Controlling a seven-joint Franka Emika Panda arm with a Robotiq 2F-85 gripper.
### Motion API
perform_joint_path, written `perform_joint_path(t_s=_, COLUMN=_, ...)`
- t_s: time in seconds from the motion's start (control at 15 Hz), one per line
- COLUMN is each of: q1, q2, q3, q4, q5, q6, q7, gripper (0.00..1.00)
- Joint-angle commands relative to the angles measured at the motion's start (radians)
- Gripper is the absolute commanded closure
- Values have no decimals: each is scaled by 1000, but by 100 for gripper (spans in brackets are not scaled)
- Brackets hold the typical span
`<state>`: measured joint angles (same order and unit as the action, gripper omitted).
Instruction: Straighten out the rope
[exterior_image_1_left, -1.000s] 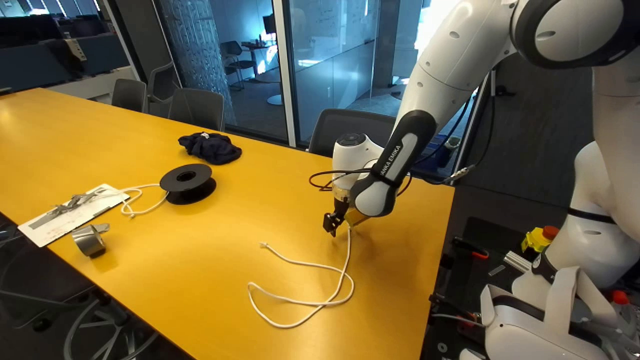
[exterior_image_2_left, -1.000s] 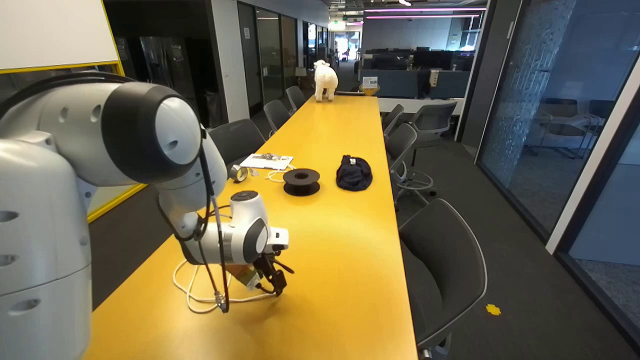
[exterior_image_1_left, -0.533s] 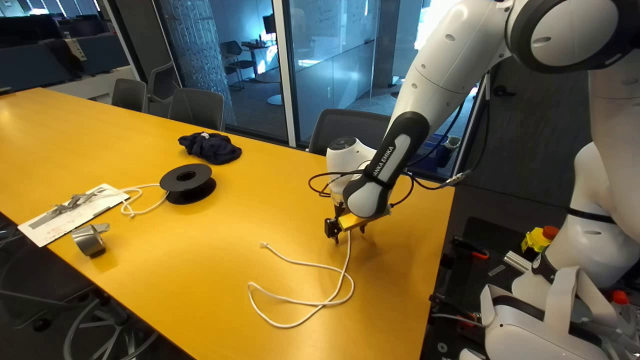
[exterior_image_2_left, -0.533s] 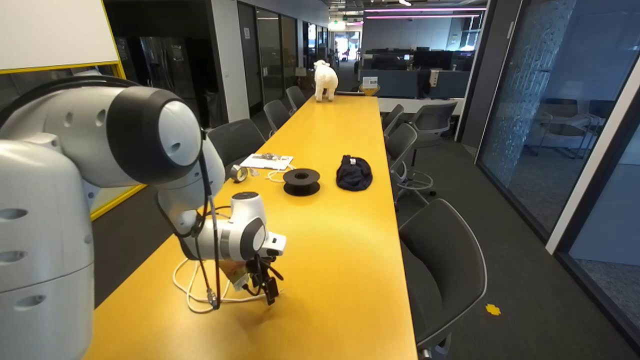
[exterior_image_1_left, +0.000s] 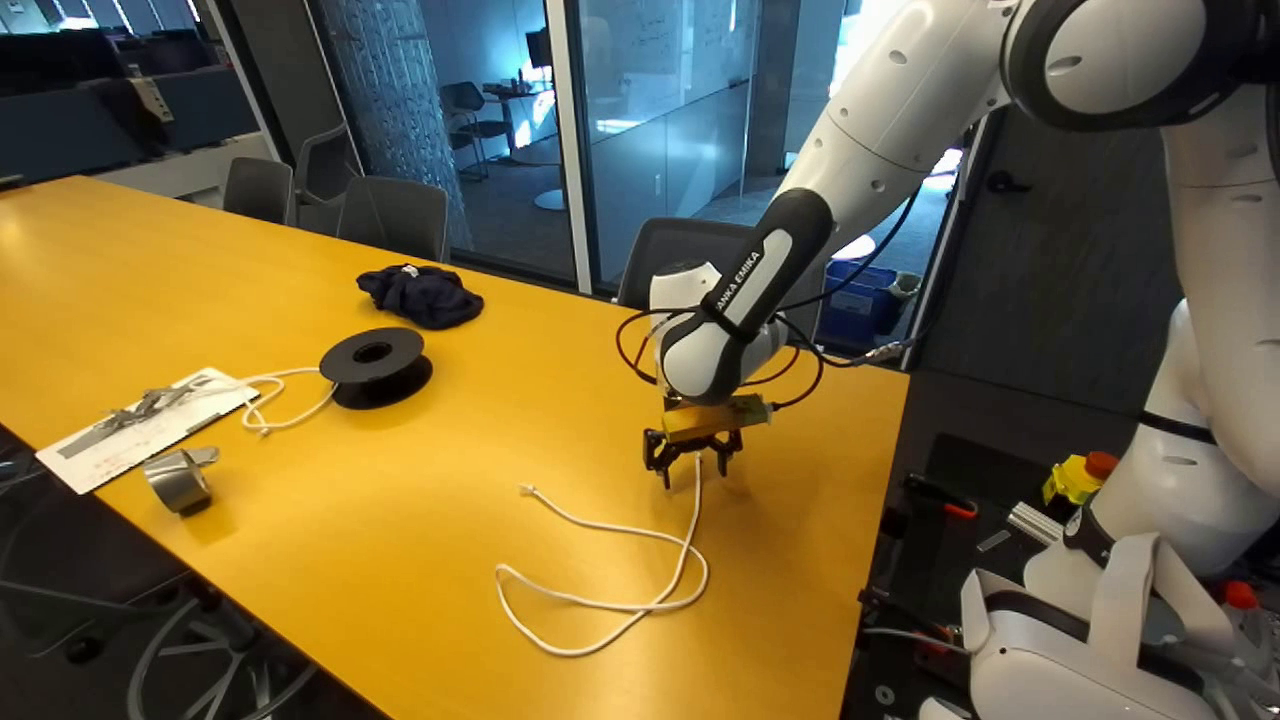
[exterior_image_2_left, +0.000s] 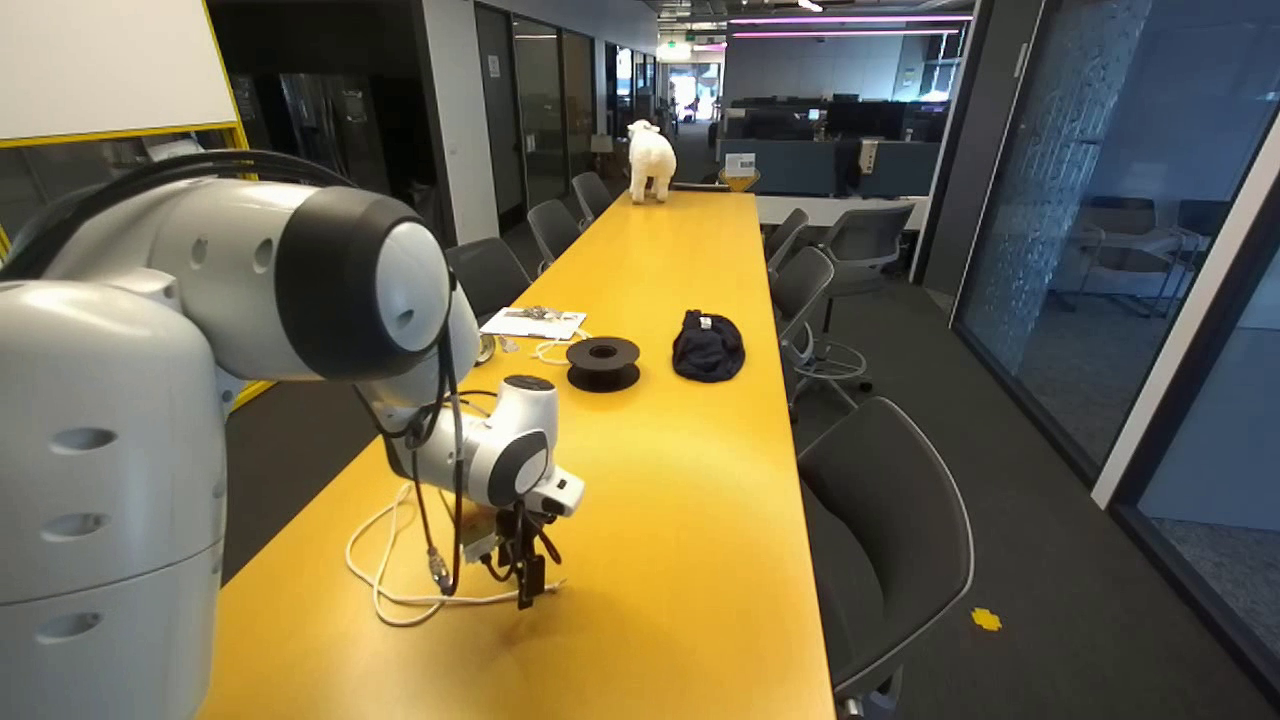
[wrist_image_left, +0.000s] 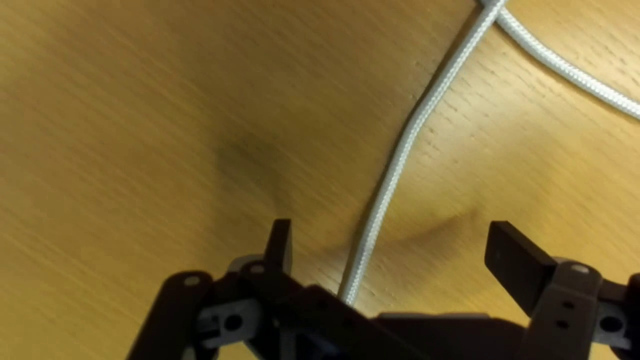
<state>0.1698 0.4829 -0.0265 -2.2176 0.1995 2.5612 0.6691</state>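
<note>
Since the rope (exterior_image_1_left: 652, 607) lay on the table (exterior_image_1_left: 480, 450) in bends and crossings, I judged the straightening barely begun. Fingers (wrist_image_left: 520, 265) of my gripper (exterior_image_1_left: 695, 476): spread wide, one strand (wrist_image_left: 395, 166) running between them close to the rope's near end (exterior_image_2_left: 560, 584), nothing pinched. Done, by my reckoning: positioning over that strand, or nearly so. Left: closing on it, drawing that end away, undoing both crossings and taking out the bends. None of that showed as achieved.

View comparison: the wrist view gave the weave of the rope and a gap on either side of the strand, plus a crossing ahead where this strand seemed to lie on top; neither end showed there. In an exterior view the whole looped layout was plain, with the far loose end (exterior_image_1_left: 527, 490), but my gripper hid the near end. That near end poked out past the fingers in an exterior view, where my arm (exterior_image_2_left: 360, 280) covered part of the rope. Whether the fingers touched the table, I could not tell.
</note>
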Motion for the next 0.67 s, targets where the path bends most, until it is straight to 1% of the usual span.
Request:
perform_joint_path(t_s=0.0, q1=-38, q2=22, q3=27, q4=41, q5=48, q6=-36, q7=-33, gripper=0)
perform_joint_path(t_s=0.13, q1=-47, q2=32, q3=34, q4=47, q5=62, q6=-43, q7=-44, gripper=0)
perform_joint_path(t_s=0.47, q1=-43, q2=59, q3=34, q4=53, q5=64, q6=-41, q7=-46, gripper=0)
perform_joint_path(t_s=0.53, q1=-43, q2=61, q3=34, q4=53, q5=64, q6=-33, q7=-49, gripper=7)
perform_joint_path(t_s=0.6, q1=-44, q2=58, q3=34, q4=53, q5=63, q6=-28, q7=-54, gripper=25)
